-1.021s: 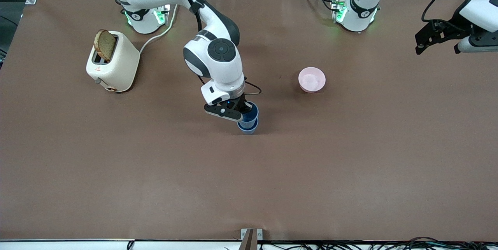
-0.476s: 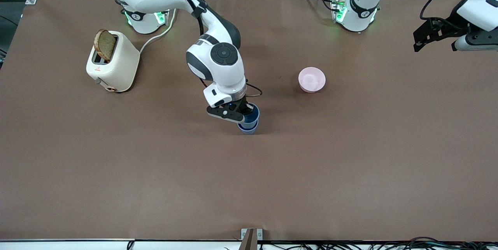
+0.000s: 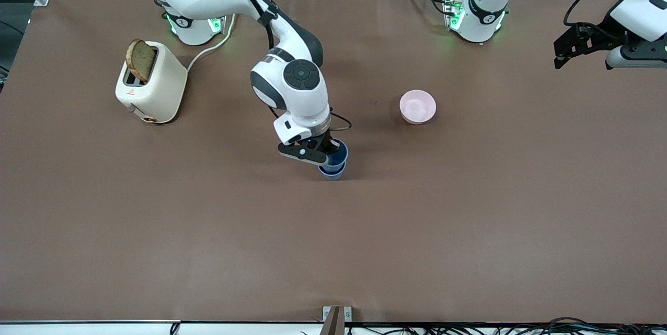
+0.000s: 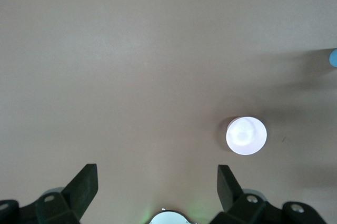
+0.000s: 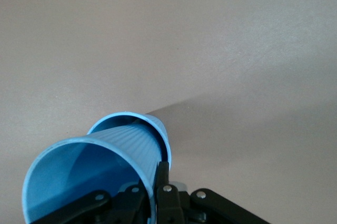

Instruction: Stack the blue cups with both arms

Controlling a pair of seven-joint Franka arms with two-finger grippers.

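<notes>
- Front view: right gripper (image 3: 324, 157) clamps the upper blue cup (image 3: 336, 153), nested in the lower blue cup (image 3: 331, 171) standing mid-table; pink bowl (image 3: 417, 106) nearby, toaster (image 3: 151, 83) with bread slice (image 3: 140, 60) toward the right arm's end.
- Left wrist view: left gripper (image 4: 157, 184) spread wide, holding nothing, high over the table (image 4: 131, 66); the left arm waits.
- Right wrist view: fingers (image 5: 162, 182) pinch the upper cup's rim.
</notes>
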